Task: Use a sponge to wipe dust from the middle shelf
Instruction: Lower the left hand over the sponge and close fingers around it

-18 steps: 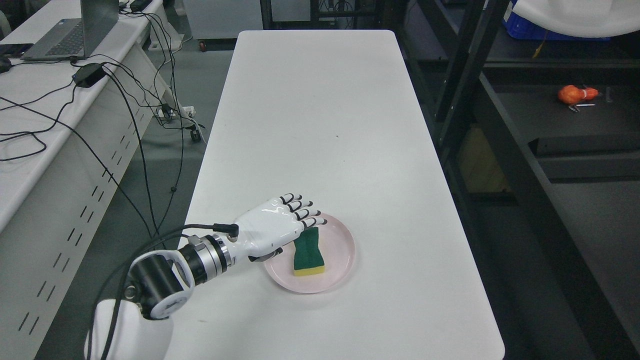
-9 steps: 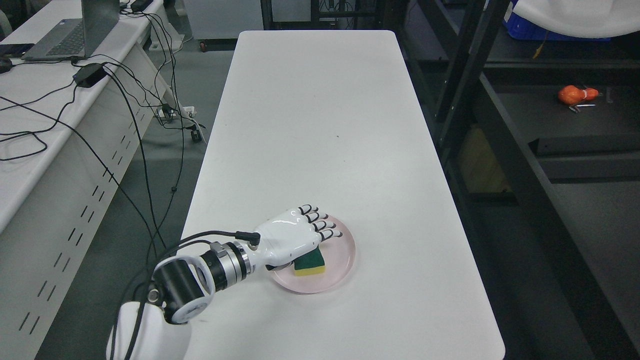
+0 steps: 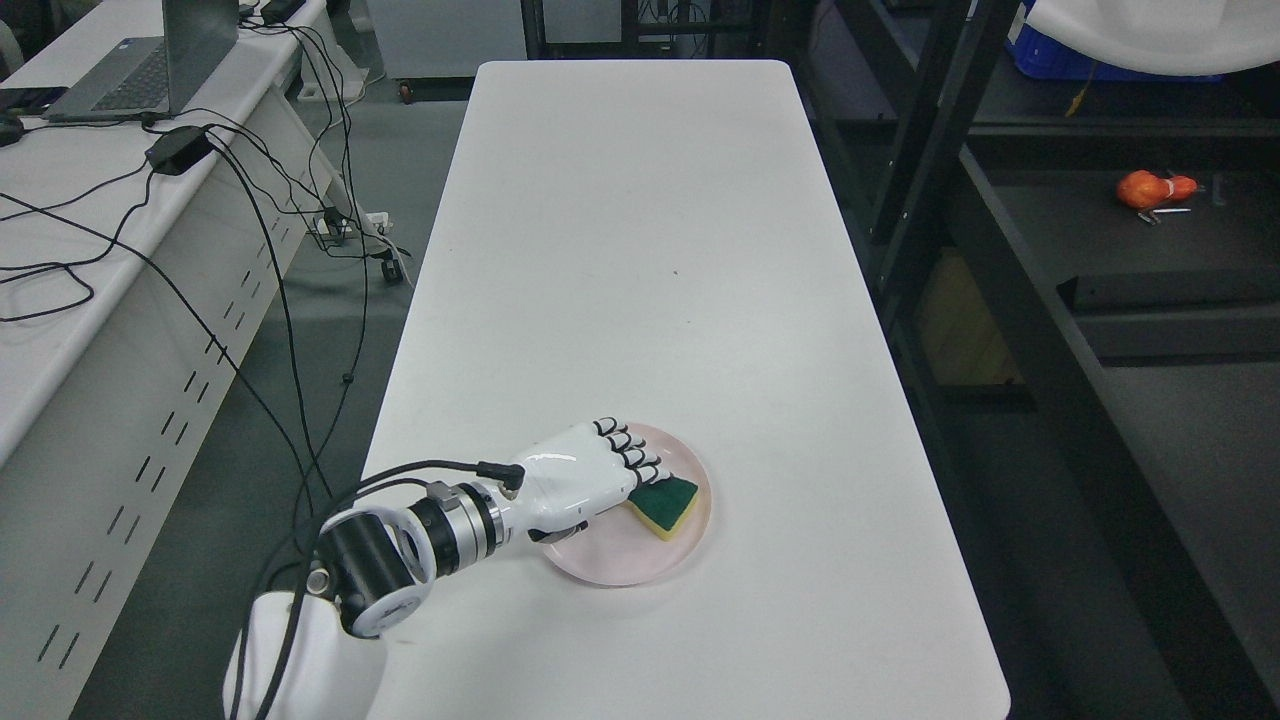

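A long white table (image 3: 640,250) stretches away from me, bare across its far half. Near me on it sits a round pink plate (image 3: 690,520). To my left, across a strip of grey floor, stands a white desk (image 3: 90,290) with slotted side panels. A grey laptop (image 3: 150,70) rests open at its far end, and a black power brick (image 3: 178,150) lies just right of it. Black cables (image 3: 290,260) trail from the desk down to the floor. To my right stands a dark metal rack (image 3: 1000,270). An orange object (image 3: 1150,188) lies on one far tier; I cannot tell what it is. A blue bin (image 3: 1070,60) sits higher up.
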Tool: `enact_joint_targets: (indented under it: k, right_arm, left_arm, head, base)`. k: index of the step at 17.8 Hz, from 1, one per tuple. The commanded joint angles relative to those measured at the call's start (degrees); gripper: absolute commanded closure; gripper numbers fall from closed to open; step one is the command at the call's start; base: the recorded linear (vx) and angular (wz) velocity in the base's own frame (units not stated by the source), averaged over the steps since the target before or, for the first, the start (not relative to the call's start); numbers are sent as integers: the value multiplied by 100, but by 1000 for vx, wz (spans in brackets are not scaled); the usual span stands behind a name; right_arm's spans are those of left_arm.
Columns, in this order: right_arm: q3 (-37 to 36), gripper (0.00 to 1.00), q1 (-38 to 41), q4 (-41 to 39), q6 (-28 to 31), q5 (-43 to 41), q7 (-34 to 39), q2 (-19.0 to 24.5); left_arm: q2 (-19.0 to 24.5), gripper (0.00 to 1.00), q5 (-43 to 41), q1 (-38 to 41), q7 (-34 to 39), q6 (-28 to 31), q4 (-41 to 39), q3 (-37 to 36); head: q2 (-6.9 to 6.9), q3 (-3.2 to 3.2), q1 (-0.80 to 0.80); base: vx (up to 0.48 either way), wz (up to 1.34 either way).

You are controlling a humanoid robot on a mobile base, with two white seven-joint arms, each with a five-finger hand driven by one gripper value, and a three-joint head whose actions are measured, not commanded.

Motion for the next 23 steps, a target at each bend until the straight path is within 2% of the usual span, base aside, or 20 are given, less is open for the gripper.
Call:
enact_joint_targets:
  k: [1,5,8,11,16,18,21,23]
  right_arm:
    - [0,0,2,-100,416,0,-20,-100]
    - [0,0,2,-100,425,0,-20,-100]
    - [0,0,2,-100,416,0,-20,-100]
    - [0,0,2,-100,416,0,-20,-100]
    - [0,0,2,-100,416,0,-20,-100]
    - [0,0,2,-100,416,0,-20,-100]
    - [0,0,2,-100,416,0,-20,-100]
    - [0,0,2,-100,416,0,-20,-100]
  left_arm:
    - [71,22,-48,-48,-5,4,334,154]
    - [62,25,-48,-22,-5,4,369,250]
    - [62,33,-48,-22,-49,4,439,329]
    - [53,51,-13,-39,-154,4,509,504]
    - [-26,72,83,-48,-154,4,553,812]
    - [-75,80,389,-48,-163,4,597,971]
    - [-61,99,1259,-22,-355,4,948,989]
    - [-75,100,1515,5,-470,4,1019,1172]
  head:
    - [0,0,0]
    - [0,0,0]
    - [0,0,0]
    - [0,0,0]
    - [0,0,0]
    - [0,0,0]
    - [0,0,0]
    - [0,0,0]
  base:
    - [0,0]
    - [0,0]
    - [0,0]
    - [0,0]
    - [0,0]
    - [11,-5]
    - [29,-14]
    - [28,0]
